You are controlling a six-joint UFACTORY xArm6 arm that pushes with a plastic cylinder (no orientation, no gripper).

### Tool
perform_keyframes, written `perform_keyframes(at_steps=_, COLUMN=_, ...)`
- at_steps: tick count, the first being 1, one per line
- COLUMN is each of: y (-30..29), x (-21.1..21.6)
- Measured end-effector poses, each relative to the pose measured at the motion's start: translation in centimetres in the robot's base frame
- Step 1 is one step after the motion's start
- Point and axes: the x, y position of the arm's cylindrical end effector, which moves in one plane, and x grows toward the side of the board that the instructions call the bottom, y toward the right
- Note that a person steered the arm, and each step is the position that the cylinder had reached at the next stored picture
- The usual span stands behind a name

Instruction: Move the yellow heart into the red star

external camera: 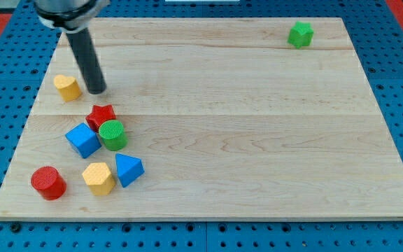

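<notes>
Yellow heart (66, 87) sits near the board's (257, 140) left edge, with my tip (97, 91) just beside it on the view's right; you have no jaws to open or shut, only the rod. The red star (101, 114) lies below, touching the green cylinder (112, 135) and near the blue cube (82, 139). From this side, a push would likely send the heart off the edge. No containers are in sight.

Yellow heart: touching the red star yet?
No, the yellow heart sits apart from the red star, with my tip just right of the heart.
</notes>
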Motion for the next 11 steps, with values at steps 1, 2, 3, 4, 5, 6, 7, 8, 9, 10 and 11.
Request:
perform_keyframes(at_steps=1, y=-0.8, x=-7.8)
perform_keyframes(at_steps=2, y=-6.3, x=-3.0)
perform_keyframes(at_steps=3, y=-3.2, x=3.3)
perform_keyframes(at_steps=4, y=3.2, x=5.1)
perform_keyframes(at_steps=5, y=1.3, x=0.2)
perform_keyframes(at_steps=6, y=9.5, x=1.2)
perform_keyframes(at_steps=7, y=10.3, x=5.1)
perform_keyframes(at_steps=8, y=11.0, x=7.0)
perform_keyframes(at_steps=9, y=12.7, x=1.6)
perform_keyframes(at_steps=10, y=7.2, x=2.7)
perform_keyframes(at_steps=11, y=5.8, x=6.3)
